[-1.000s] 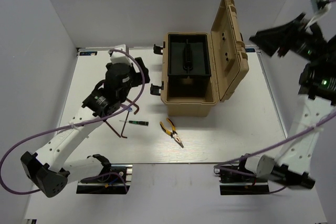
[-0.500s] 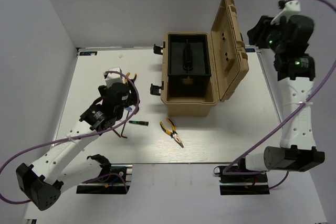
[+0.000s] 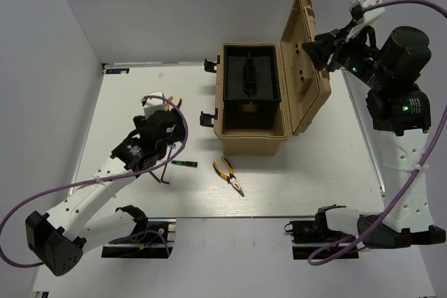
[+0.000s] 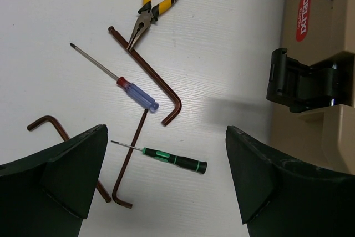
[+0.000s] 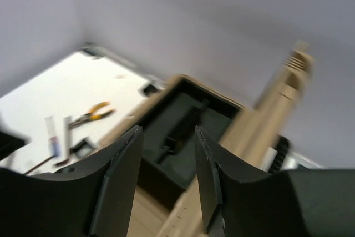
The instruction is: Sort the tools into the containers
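Note:
The tools lie on the white table left of the open tan toolbox (image 3: 251,127). In the left wrist view I see yellow-handled pliers (image 4: 152,4), a blue-red screwdriver (image 4: 133,91), a long reddish hex key (image 4: 148,73), a black-green screwdriver (image 4: 175,160) and two smaller hex keys (image 4: 128,162) (image 4: 55,129). My left gripper (image 4: 166,184) hovers open well above the black-green screwdriver (image 3: 184,164), gripping nothing. A second pair of pliers (image 3: 228,174) lies in front of the box. My right gripper (image 5: 166,176) is open, empty and high in the air beside the raised lid (image 3: 307,61).
A black tray (image 3: 249,75) sits inside the toolbox, and black latches (image 4: 299,84) jut from its left wall. The right wrist view is motion-blurred and looks down into the box (image 5: 183,120). White walls close in the table on both sides.
The right arm has swung in from the far right toward the toolbox lid, its jaws narrowing. The left gripper has moved toward the near edge, over the screwdrivers and hex keys.

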`<act>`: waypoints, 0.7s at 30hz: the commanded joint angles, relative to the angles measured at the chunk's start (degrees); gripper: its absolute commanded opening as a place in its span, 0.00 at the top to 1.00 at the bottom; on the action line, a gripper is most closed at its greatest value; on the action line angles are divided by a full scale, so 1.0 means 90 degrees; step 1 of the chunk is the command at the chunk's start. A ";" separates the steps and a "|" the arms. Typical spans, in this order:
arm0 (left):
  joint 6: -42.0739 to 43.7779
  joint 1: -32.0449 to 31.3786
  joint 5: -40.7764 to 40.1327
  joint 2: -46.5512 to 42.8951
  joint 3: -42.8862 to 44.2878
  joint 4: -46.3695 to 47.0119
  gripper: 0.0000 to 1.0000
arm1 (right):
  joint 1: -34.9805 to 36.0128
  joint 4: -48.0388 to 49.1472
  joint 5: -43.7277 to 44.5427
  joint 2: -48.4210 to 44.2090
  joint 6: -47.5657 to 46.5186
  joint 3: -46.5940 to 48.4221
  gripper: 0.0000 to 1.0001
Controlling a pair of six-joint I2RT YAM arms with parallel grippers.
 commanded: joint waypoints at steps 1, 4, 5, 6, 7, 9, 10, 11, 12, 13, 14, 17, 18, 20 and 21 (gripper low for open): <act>-0.0056 0.0029 -0.0046 -0.0068 -0.0009 -0.0031 0.02 | 0.0169 -0.0080 -0.1922 0.0067 0.0067 0.0098 0.52; -0.0056 0.0029 -0.0046 -0.0068 -0.0068 -0.0031 0.02 | 0.0608 0.0075 -0.3291 -0.0010 0.0322 -0.0575 0.52; -0.0056 0.0029 -0.0046 -0.0068 -0.0126 -0.0031 0.02 | 0.0707 0.0096 -0.3177 -0.0088 0.0312 -0.1128 0.52; -0.0124 0.0029 -0.0046 -0.0068 -0.0127 -0.0099 0.02 | 0.1094 0.0086 -0.2972 -0.0118 0.0234 -0.1259 0.52; -0.0124 0.0029 -0.0046 -0.0068 -0.0127 -0.0100 0.02 | 0.1446 -0.0214 -0.2729 -0.0109 0.0118 -0.1444 0.53; -0.0203 0.0029 -0.0046 -0.0068 -0.0272 -0.0158 0.02 | 0.2024 -0.0605 -0.1674 0.0018 -0.0449 -0.1572 0.53; -0.0203 0.0029 -0.0046 -0.0068 -0.0273 -0.0158 0.02 | 0.2200 -0.0723 -0.1236 0.0028 -0.0711 -0.1718 0.53; -0.0270 0.0029 -0.0046 -0.0068 -0.0341 -0.0158 0.02 | 0.2753 -0.0753 -0.1029 0.0076 -0.0791 -0.1806 0.53; -0.0329 0.0029 -0.0114 -0.0068 -0.0341 -0.0158 0.02 | 0.2913 -0.0783 -0.0650 0.0125 -0.0830 -0.2058 0.53; -0.0330 0.0029 -0.0182 -0.0068 -0.0399 -0.0158 0.02 | 0.3408 -0.0851 -0.0298 0.0145 -0.1044 -0.2138 0.54; -0.0484 0.0029 -0.0183 -0.0068 -0.0400 -0.0264 0.02 | 0.3558 -0.0900 -0.0150 0.0223 -0.1133 -0.2216 0.54; -0.0845 0.0029 -0.0514 -0.0068 -0.0400 -0.0548 0.01 | 0.4328 -0.1231 0.0593 0.0350 -0.1494 -0.2763 0.54; -0.0915 0.0029 -0.0583 -0.0068 -0.0400 -0.0607 0.01 | 0.4630 -0.1261 0.1020 0.0437 -0.1534 -0.3044 0.54; -0.1071 0.0029 -0.0662 -0.0068 -0.0400 -0.0676 0.01 | 0.5041 -0.1252 0.1296 0.0516 -0.1632 -0.3630 0.53; -0.1265 0.0029 -0.0720 -0.0068 -0.0400 -0.0763 0.01 | 0.5305 -0.1203 0.1674 0.0565 -0.1612 -0.3797 0.53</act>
